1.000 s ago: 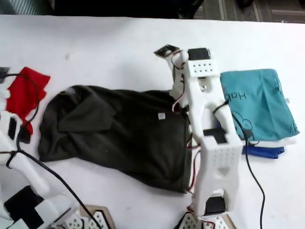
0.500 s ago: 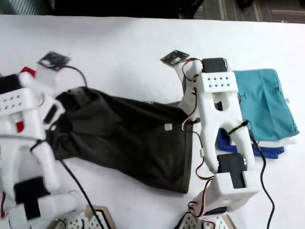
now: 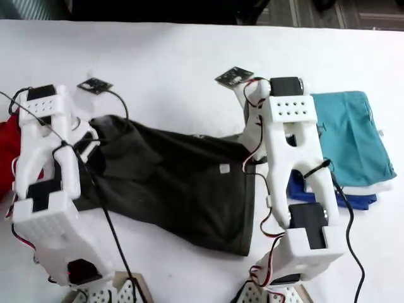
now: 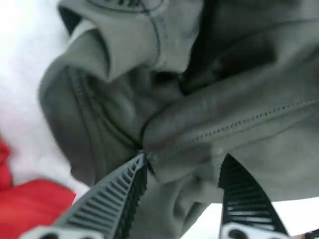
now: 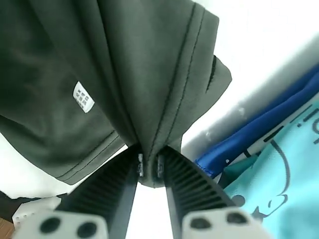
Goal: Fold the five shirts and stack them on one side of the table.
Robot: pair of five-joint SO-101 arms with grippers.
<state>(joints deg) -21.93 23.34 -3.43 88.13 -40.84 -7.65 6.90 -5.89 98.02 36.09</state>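
Cloth of the dark shirt [image 3: 183, 183] spreads over the white counter [image 3: 158, 57] between both claws. The right claw [image 5: 148, 167] is clamped on its hem, just beside a teal shirt [image 3: 347, 136] topping a folded stack. The left claw [image 4: 185, 159] gapes wide around bunched fabric at the far end, with a red shirt [image 4: 30, 204] close by.

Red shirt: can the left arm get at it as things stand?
Probably yes. The red shirt lies just beside the left gripper with nothing between them. Its open fingers straddle a fold of the dark shirt, apparently unclamped.
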